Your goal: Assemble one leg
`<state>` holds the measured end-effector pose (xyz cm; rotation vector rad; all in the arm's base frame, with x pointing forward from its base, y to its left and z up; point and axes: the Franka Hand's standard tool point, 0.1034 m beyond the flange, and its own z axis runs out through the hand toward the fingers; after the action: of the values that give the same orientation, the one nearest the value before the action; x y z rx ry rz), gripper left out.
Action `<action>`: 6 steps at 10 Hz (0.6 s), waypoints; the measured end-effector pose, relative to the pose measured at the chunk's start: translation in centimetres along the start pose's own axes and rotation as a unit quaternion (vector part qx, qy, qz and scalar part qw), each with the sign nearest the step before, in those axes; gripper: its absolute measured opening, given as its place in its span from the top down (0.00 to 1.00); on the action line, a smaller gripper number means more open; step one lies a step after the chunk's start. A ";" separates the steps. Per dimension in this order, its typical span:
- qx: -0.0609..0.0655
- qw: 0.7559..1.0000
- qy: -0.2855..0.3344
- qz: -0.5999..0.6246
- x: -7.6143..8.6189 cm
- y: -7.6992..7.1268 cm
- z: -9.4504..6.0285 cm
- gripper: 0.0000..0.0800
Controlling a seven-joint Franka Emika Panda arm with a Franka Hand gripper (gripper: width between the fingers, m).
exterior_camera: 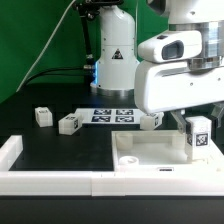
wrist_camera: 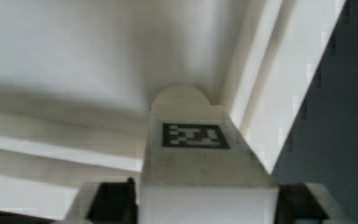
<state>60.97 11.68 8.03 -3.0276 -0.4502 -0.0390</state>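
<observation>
– Four small white tagged pegs in the exterior view. Which one matters?

– The leg (exterior_camera: 197,136), upright, tag facing the camera, under the arm's white wrist housing on the exterior view's right. Sits over the near corner of the square panel (exterior_camera: 148,152), on that same side. Cannot tell whether its base touches the panel or hovers just above.

– And the claw?

– Still closing around that leg. In the wrist view, claw (wrist_camera: 208,203) with dark fingers (wrist_camera: 112,202) at both sides of the white block, tag square between them and pale panel surface beyond.

– What else around?

– Three loose legs (exterior_camera: 42,116) (exterior_camera: 68,123) (exterior_camera: 150,121) lying on the black tabletop (exterior_camera: 60,150). Two rest well apart from the panel toward the exterior view's left, one just behind the panel. Marker board (exterior_camera: 112,115) flat between them, untouched.

– Which step, then?

– Judged as screwing in: leg brought to the panel's corner, upright. Corner hole beneath hidden by the leg itself.

– Next move?

– Probably a firm grip on the leg while keeping it vertical. Likely a twist to screw it in. Only then a widening of the claw and a lift clear.
</observation>
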 end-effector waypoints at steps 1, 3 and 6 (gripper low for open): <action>0.000 1.000 0.000 0.006 0.0 0.0 0.0 0.64; 0.000 1.000 0.000 0.016 0.0 0.0 0.0 0.64; 0.004 0.978 -0.001 0.208 -0.1 -0.2 0.1 0.64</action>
<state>60.85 11.83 7.94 -3.0440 0.1883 -0.0075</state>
